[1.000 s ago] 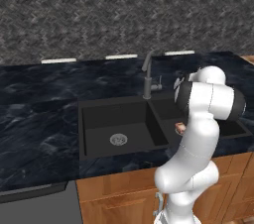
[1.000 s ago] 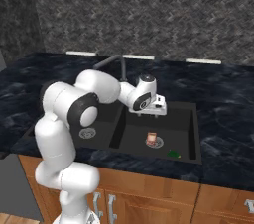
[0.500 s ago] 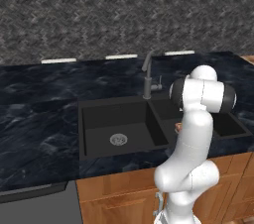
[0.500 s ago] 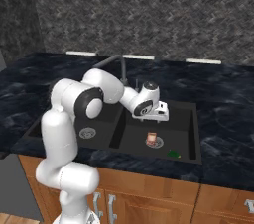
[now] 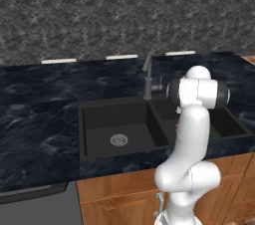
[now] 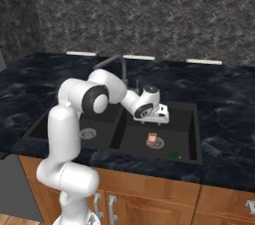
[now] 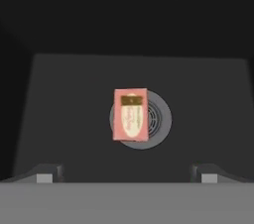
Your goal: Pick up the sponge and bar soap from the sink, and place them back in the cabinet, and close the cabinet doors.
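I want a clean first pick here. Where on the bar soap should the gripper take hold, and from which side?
Come straight down from above. The bar soap lies flat over the round drain in the sink, so take it across its two long edges, which are closer together. The open gripper looks wide enough.

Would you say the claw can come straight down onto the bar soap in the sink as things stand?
Probably yes. The claw hangs open above the bar soap, which lies on the drain of the sink with nothing between them; the sponge sits off to one side.
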Controlling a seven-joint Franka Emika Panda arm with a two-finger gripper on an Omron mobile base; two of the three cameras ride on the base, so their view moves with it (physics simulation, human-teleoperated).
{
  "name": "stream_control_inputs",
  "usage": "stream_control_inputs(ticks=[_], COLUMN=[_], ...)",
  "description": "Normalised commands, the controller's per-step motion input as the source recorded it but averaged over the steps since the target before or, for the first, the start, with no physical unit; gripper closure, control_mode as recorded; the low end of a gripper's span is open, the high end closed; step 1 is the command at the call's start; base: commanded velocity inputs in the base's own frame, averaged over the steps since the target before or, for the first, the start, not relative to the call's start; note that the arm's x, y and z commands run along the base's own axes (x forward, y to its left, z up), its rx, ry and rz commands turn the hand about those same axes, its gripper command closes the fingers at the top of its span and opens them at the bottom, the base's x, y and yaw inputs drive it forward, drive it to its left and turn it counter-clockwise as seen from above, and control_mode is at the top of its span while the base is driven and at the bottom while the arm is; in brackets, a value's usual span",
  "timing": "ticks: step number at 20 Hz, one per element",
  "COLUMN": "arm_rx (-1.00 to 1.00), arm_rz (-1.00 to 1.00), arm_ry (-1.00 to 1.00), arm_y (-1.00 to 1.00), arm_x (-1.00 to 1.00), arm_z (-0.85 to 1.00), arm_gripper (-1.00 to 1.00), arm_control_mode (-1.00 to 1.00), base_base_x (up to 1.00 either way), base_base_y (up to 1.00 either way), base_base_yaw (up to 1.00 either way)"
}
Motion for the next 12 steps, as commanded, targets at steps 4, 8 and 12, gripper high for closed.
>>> stream_control_inputs(ticks=[4, 8, 12], arm_rx=[0.0, 0.0, 0.0], arm_rz=[0.0, 0.0, 0.0], arm_ry=[0.01, 0.01, 0.0], arm_y=[-0.01, 0.0, 0.0], arm_x=[0.13, 0.03, 0.01], arm_z=[-0.21, -0.27, -0.25], arm_gripper=[-1.0, -1.0, -1.0], arm_control_mode=[-1.0, -1.0, -1.0], base_base_x=[0.0, 0.0, 0.0], base_base_y=[0.0, 0.0, 0.0], base_base_yaw=[0.0, 0.0, 0.0])
